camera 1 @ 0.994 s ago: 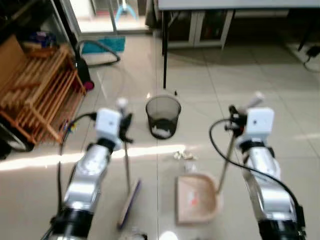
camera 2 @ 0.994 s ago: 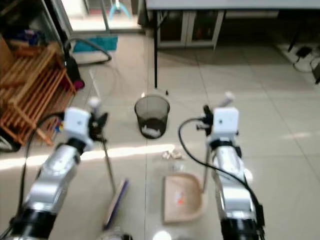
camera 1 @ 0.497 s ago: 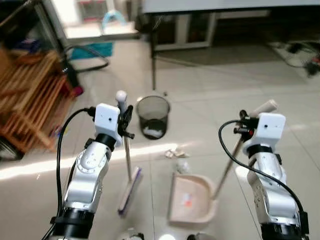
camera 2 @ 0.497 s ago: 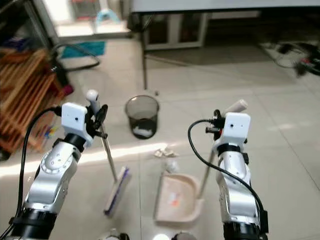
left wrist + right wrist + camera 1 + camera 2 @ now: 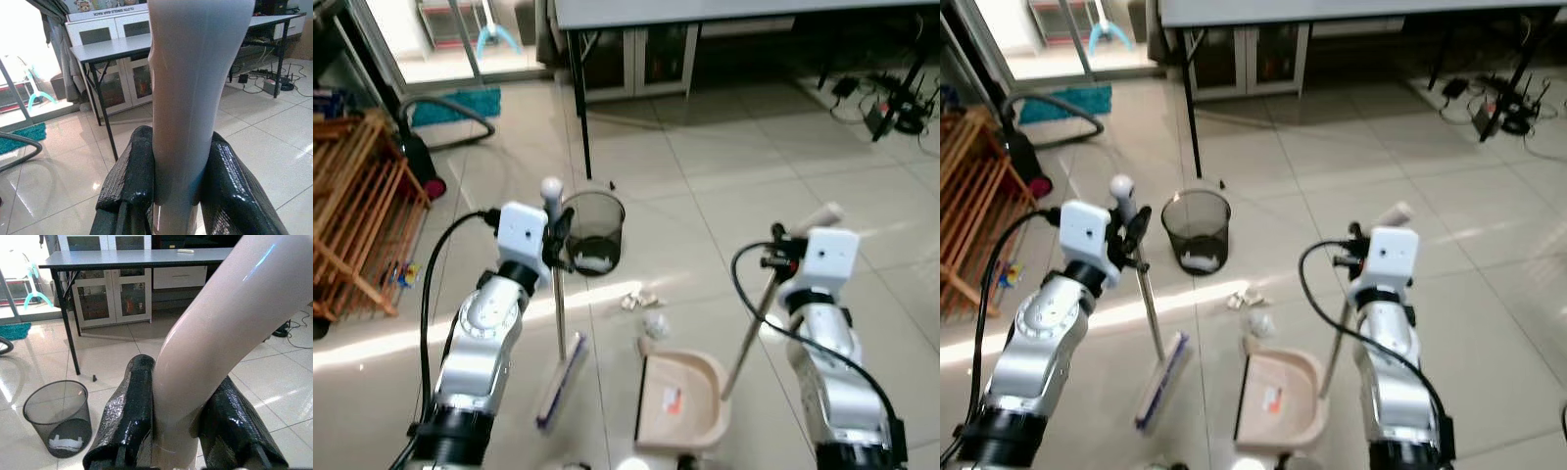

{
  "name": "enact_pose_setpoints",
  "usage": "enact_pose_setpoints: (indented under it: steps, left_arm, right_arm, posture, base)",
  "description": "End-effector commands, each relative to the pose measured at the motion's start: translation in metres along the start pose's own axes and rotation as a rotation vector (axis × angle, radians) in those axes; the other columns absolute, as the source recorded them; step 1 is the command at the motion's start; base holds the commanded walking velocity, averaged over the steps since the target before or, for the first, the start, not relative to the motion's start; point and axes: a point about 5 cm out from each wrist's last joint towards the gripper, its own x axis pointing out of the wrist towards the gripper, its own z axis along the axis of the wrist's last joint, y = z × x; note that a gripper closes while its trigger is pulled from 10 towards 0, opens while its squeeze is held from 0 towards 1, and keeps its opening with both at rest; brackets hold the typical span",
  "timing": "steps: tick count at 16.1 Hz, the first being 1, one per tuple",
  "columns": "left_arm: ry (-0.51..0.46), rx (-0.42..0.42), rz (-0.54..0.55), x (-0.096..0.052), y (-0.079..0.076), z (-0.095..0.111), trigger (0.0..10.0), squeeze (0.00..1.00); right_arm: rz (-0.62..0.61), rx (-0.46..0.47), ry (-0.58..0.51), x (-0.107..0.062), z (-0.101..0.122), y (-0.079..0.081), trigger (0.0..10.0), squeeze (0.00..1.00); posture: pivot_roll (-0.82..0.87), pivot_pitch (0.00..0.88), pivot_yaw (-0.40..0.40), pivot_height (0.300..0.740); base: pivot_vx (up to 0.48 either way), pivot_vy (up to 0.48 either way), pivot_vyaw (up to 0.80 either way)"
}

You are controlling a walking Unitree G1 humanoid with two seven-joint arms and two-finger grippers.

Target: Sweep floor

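My left gripper [image 5: 557,238] is shut on the pale handle of a broom [image 5: 556,294], which stands nearly upright. Its purple-edged broom head [image 5: 562,380] rests on the tiles. In the left wrist view the black fingers [image 5: 131,180] clamp the handle [image 5: 193,98]. My right gripper [image 5: 780,260] is shut on the slanted handle of a beige dustpan [image 5: 682,402], whose pan lies flat on the floor. The right wrist view shows the fingers [image 5: 131,411] around that handle [image 5: 210,347]. Crumpled paper scraps [image 5: 635,300] and a small white ball [image 5: 654,322] lie just beyond the pan.
A black mesh waste bin [image 5: 592,233] with some paper inside stands behind the scraps. On the left is a wooden rack [image 5: 352,225], with a vacuum hose and teal mat [image 5: 460,103] behind it. A table's black legs [image 5: 576,108] and cables [image 5: 891,98] are at the back.
The whole picture has shifted and sharpened, so the camera has moved. Both grippers keep their hold on the broom and dustpan handles; the scraps lie where they were.
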Motion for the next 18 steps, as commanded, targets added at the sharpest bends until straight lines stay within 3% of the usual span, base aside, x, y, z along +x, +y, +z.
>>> enact_pose_setpoints:
  steps: [1, 5, 11, 15, 18]
  left_arm:
    - [-0.038, 0.012, 0.006, 0.0037, 0.0024, 0.0105, 10.0, 0.00]
    - [-0.036, -0.006, 0.012, 0.0046, 0.0016, 0.0085, 10.0, 0.00]
    - [-0.014, -0.004, 0.031, 0.0056, 0.0030, 0.0059, 10.0, 0.00]
    - [-0.064, -0.002, 0.048, 0.0070, 0.0049, 0.0127, 10.0, 0.00]
    - [-0.068, -0.015, 0.039, 0.0069, 0.0024, 0.0127, 10.0, 0.00]
  right_arm:
    - [-0.015, 0.021, -0.042, 0.0045, 0.0103, -0.0032, 10.0, 0.00]
    - [-0.007, -0.019, -0.064, 0.0091, 0.0179, -0.0079, 10.0, 0.00]
    - [-0.008, -0.021, -0.065, 0.0062, 0.0167, -0.0079, 10.0, 0.00]
    - [0.000, -0.011, -0.063, 0.0084, 0.0184, -0.0085, 10.0, 0.00]
    - [0.006, -0.017, -0.064, 0.0102, 0.0190, -0.0091, 10.0, 0.00]
  posture:
    - [0.07, 0.079, 0.046, 0.740]
    - [0.03, 0.081, 0.054, 0.740]
    - [0.02, 0.080, 0.060, 0.740]
    - [0.02, 0.084, 0.053, 0.740]
    - [0.02, 0.086, 0.054, 0.740]
  base:
    - [0.315, 0.000, 0.00]
    - [0.315, 0.000, -0.25]
    - [0.000, 0.000, 0.00]
    - [0.000, 0.000, 0.00]
    - [0.205, 0.000, -0.72]
